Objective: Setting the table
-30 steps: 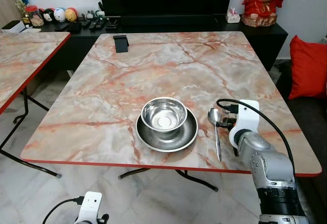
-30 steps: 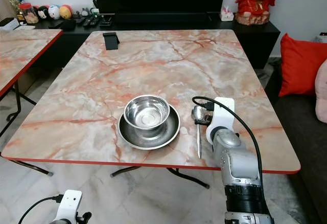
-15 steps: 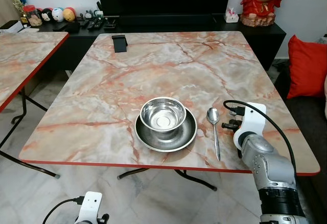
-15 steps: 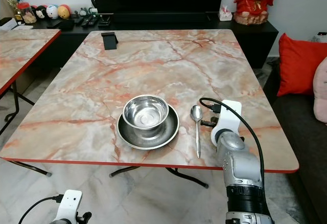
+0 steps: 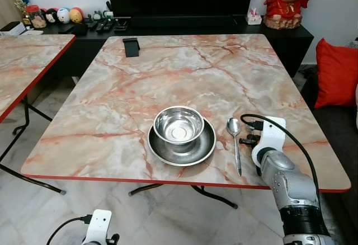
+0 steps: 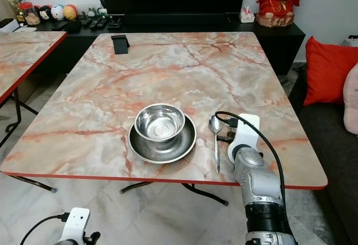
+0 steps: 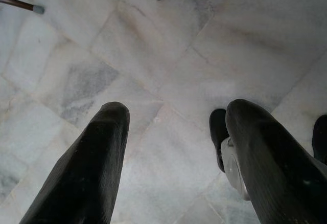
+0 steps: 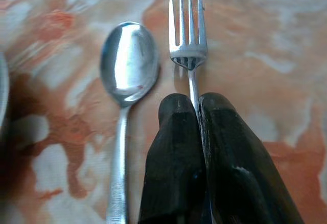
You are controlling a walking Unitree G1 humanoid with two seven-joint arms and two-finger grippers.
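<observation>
The right gripper had its two black fingers pressed together on the thin neck of a fork — pinching it just behind the tines, which pointed toward the table's far edge. The fork lay close beside the spoon, parallel to it and not quite touching, on the side away from the bowl. That looked deliberate: cutlery lined up in a row to the right of the dish, as a place setting wants.

From where the head looked down, the gripper sat low over the table near its front right corner, with its white wrist housing hiding the fork. The spoon ran from front edge toward the back, bowl end away from the robot. Just to its left the steel bowl stood in a shallow plate — both near the middle of the front edge.

I judged the fork was down or nearly so; whether it rested on the marble I could not tell.

The left gripper hung idle over the floor, fingers spread wide, holding nothing.
</observation>
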